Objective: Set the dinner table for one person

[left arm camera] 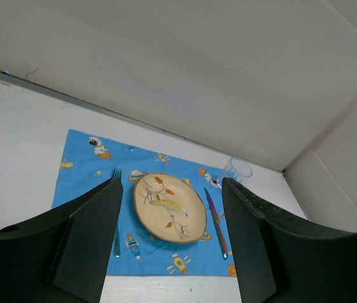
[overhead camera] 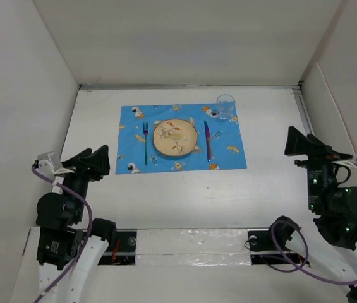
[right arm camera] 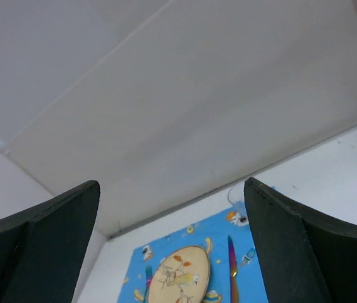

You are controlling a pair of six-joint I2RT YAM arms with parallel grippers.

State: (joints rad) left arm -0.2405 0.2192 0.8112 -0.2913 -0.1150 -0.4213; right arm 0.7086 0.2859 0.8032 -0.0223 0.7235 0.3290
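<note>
Top view, dinner table: white top filling the middle of the frame, white walls around it.
Top view, placemat: blue printed cloth, flat on the table, upper centre.
Top view, plate: tan, patterned, in the middle of the placemat.
Top view, fork: on the placemat, just left of the plate.
Top view, knife: on the placemat, just right of the plate.
Top view, glass: clear, upright, on the placemat's upper right corner.
Top view, left gripper: lower left, off the placemat, released, nothing in it.
Top view, right gripper: right side, well apart from the placemat, released, empty.
Left wrist view, fingers: dark, wide apart at the bottom. The plate shows between them.
Right wrist view, fingers: in the lower corners, far apart, holding nothing. The placemat is at bottom centre, and a faint shape above the knife is probably the glass.
</note>
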